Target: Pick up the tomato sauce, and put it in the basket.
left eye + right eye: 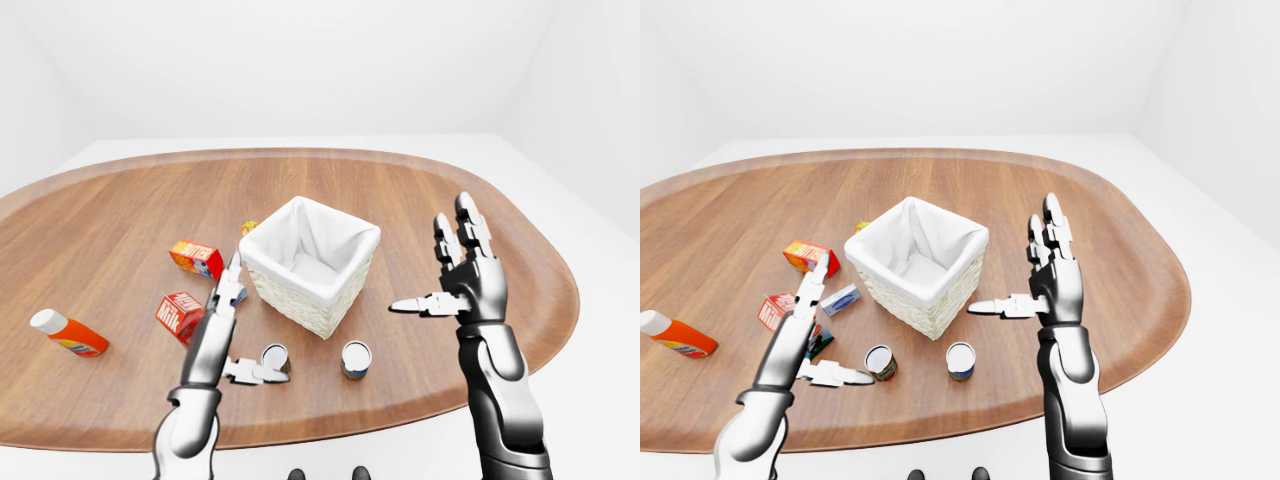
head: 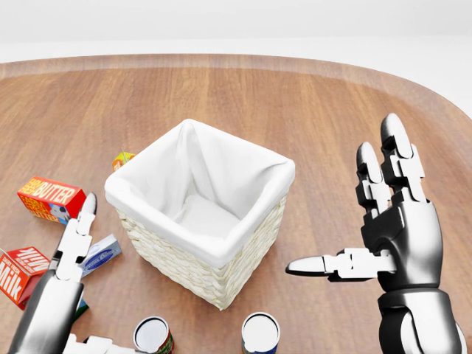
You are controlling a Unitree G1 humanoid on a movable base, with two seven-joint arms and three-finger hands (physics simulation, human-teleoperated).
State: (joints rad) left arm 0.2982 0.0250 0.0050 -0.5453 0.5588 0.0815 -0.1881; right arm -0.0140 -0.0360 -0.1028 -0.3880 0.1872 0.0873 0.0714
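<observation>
The tomato sauce (image 1: 275, 357) is a small can with a red and green label, standing upright near the table's bottom edge, below and left of the basket. The basket (image 1: 300, 305) is wicker with a white cloth liner and stands in the middle of the table. My left hand (image 1: 245, 330) is open, fingers pointing up, with its thumb reaching right and almost touching the can. My right hand (image 1: 435, 260) is open and empty, raised to the right of the basket with its thumb pointing left.
A blue-labelled can (image 1: 355, 359) stands right of the tomato sauce. A butter box (image 1: 196, 257), a milk carton (image 1: 180, 314), a small blue-white box (image 2: 99, 254) and an orange bottle (image 1: 68, 333) lie left of the basket. The wooden table's edge (image 1: 400, 415) is close.
</observation>
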